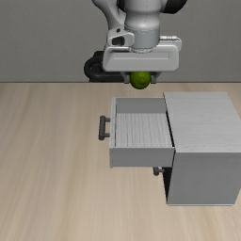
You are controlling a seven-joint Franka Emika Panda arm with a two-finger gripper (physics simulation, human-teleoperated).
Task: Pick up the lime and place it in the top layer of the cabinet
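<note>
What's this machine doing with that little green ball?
A robot arm grips a lime in its claw, holding it off the table. In front of it stands a grey cabinet whose top drawer is pulled open. The lime is not yet in the drawer.

Soft, even light is falling from above.
The cabinet [202, 118] top is showing brighter than its front, a narrow shadow is lying on the cabinet's face under the drawer [141, 132], and everything is rendering sharp.
</note>
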